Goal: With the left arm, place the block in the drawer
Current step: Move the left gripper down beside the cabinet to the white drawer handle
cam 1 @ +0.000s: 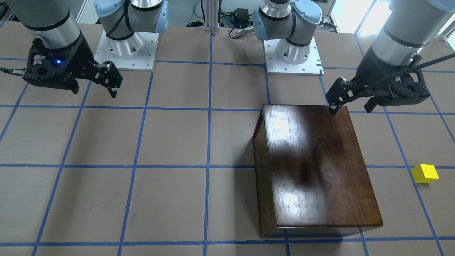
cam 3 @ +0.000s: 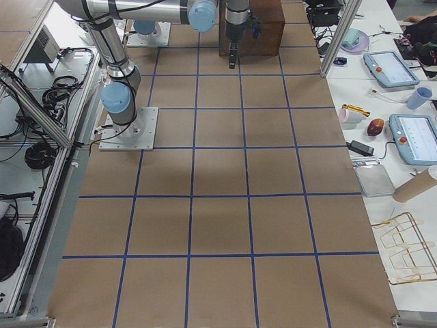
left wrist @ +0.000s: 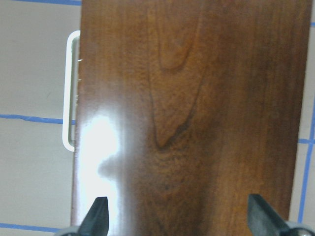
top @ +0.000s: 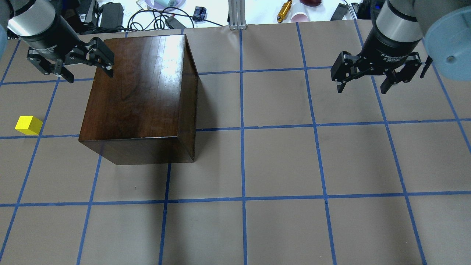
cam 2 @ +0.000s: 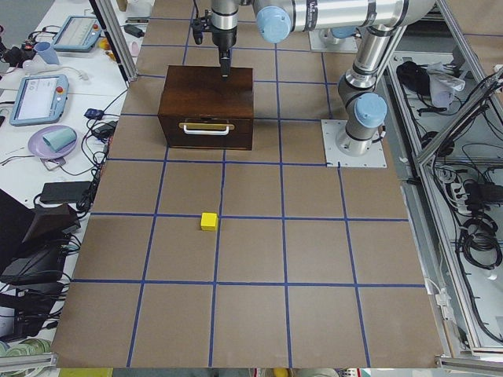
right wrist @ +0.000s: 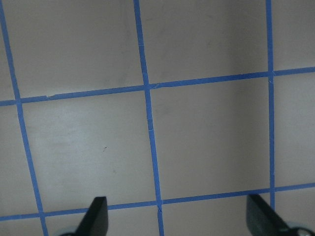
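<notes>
The yellow block lies on the table to the left of the dark-brown wooden box; it also shows in the front view and the left exterior view. The drawer is shut in the box, its front and metal pull facing the block's side. My left gripper is open and empty, hovering over the box's top left far corner, well away from the block. In its wrist view the glossy box top fills the frame. My right gripper is open and empty above bare table.
The table is brown paper with a blue tape grid. Both arm bases stand at the robot's edge. Cables, cups and tablets lie on side benches beyond the table edge.
</notes>
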Available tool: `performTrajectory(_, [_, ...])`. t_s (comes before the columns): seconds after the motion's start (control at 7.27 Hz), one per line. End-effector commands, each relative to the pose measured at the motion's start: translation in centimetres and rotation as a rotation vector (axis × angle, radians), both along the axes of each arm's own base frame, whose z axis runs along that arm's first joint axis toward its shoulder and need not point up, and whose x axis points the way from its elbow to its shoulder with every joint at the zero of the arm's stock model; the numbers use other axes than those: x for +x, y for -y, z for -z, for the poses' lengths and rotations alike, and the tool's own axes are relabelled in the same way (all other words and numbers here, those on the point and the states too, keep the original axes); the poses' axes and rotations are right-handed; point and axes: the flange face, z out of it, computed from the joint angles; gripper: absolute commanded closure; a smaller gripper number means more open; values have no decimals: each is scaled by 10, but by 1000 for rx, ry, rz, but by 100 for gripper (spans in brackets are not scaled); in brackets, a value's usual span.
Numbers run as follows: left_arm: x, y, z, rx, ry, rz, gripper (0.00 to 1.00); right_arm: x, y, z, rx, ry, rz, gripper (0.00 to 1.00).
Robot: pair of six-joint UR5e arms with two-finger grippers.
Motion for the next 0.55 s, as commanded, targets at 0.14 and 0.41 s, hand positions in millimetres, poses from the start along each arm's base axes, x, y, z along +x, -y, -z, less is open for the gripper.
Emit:
performTrajectory(0.14, [80,11,30,74,-10,68,0,0,0,0,0,0,0,0])
performTrajectory(0.41, [115,28,58,111,-28,97,0,0,0,0,0,0,0,0])
